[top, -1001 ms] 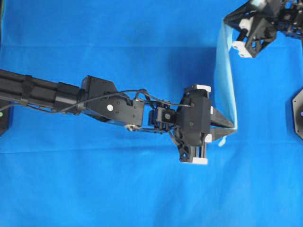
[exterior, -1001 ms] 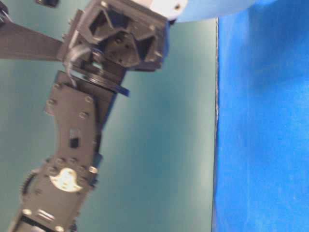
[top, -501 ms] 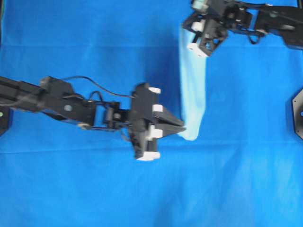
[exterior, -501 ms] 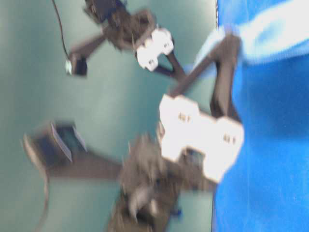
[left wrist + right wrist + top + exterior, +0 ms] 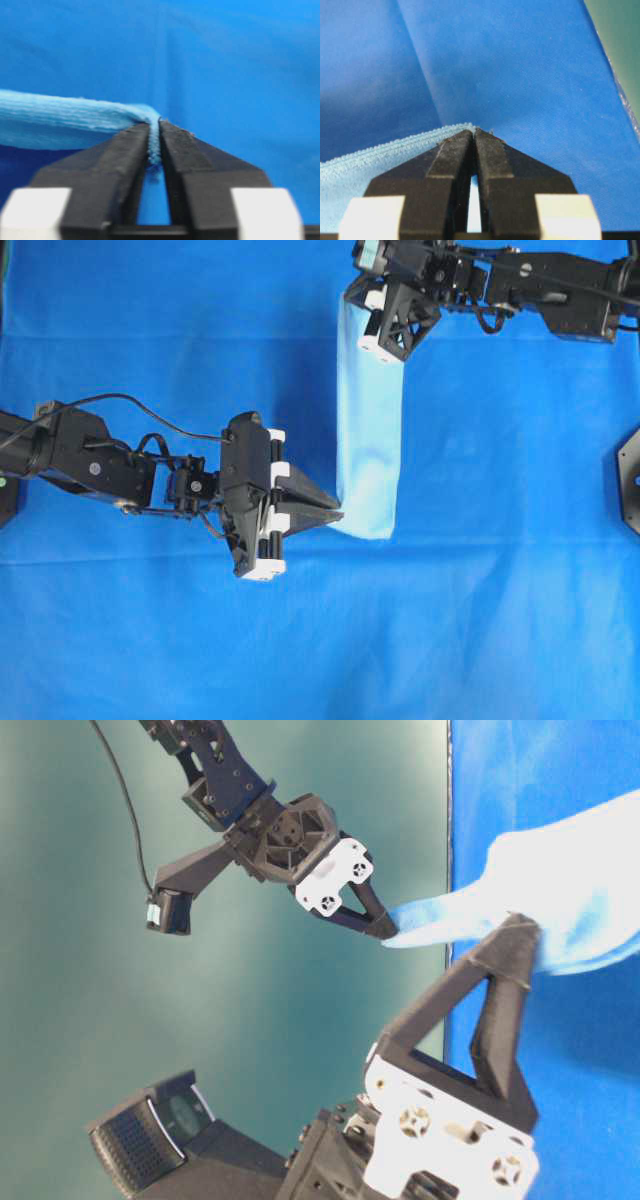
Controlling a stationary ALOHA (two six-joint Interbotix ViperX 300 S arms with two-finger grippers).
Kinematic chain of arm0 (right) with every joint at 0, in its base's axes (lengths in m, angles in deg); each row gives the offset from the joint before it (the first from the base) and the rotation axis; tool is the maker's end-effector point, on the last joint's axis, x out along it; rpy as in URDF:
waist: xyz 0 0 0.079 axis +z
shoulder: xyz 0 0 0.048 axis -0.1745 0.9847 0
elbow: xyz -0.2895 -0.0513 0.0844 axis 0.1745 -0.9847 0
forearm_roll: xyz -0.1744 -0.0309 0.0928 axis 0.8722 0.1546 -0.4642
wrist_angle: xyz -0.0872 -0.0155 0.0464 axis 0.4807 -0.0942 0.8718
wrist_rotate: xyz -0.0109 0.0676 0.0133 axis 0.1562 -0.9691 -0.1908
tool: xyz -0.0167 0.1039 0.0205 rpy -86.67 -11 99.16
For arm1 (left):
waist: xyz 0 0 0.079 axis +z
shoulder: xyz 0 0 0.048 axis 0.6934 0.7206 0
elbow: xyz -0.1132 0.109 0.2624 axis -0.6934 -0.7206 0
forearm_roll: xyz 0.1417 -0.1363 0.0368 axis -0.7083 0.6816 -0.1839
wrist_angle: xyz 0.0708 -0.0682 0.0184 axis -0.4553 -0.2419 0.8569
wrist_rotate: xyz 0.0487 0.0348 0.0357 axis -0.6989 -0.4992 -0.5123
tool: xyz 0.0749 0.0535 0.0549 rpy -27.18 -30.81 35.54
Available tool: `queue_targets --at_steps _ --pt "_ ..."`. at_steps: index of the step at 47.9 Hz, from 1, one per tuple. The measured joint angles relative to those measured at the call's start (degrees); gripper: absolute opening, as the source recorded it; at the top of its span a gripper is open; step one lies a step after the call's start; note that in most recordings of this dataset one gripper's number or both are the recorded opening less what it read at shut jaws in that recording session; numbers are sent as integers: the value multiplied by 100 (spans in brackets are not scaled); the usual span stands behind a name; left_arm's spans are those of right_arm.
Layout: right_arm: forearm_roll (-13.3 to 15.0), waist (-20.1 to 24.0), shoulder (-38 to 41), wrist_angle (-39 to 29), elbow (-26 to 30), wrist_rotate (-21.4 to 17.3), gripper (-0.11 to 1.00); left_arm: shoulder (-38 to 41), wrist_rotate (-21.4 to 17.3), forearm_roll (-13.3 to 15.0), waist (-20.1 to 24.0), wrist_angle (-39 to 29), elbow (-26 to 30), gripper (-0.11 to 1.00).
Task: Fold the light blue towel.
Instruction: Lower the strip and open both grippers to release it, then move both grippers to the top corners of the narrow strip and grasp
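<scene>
Both claws are carrying the pale sky-blue microfibre towel [image 5: 368,440] leftward over the royal-blue covered surface [image 5: 150,330]; left claw [image 5: 338,514] and right claw [image 5: 352,302] are pinching its near and far corners, the fold still unfinished.

A table under a royal-blue cover [image 5: 150,330] with faint creases carries 1 pale towel [image 5: 368,450], folded into a long narrow strip, its lower end pinched in the left claw.

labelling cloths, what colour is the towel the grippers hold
Pale sky blue, plain light blue towel; overhead view shows it best.
</scene>
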Motion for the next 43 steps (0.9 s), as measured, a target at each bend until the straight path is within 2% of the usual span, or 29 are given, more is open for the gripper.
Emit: queue_targets --at_steps 5,7,11,14,17,24,34,43 --pt "79 18 18 70 0 0 4 0 0 0 -9 0 0 40" --pt "132 18 26 114 -9 0 13 0 0 0 0 0 9 53" --pt "220 26 18 176 -26 -9 39 0 -26 -9 0 0 18 70" --pt "290 44 26 193 -35 0 57 0 -26 0 0 0 26 75" --pt "343 53 18 202 -44 0 66 0 -44 0 9 -9 35 74" --pt "396 53 18 193 -44 0 57 -123 -62 -18 26 -185 35 73" --pt "422 158 -35 158 -176 0 58 -659 -105 -35 35 -738 35 73" --pt "431 369 -598 88 -624 -44 58 -1450 -185 -53 149 -1187 -176 73"
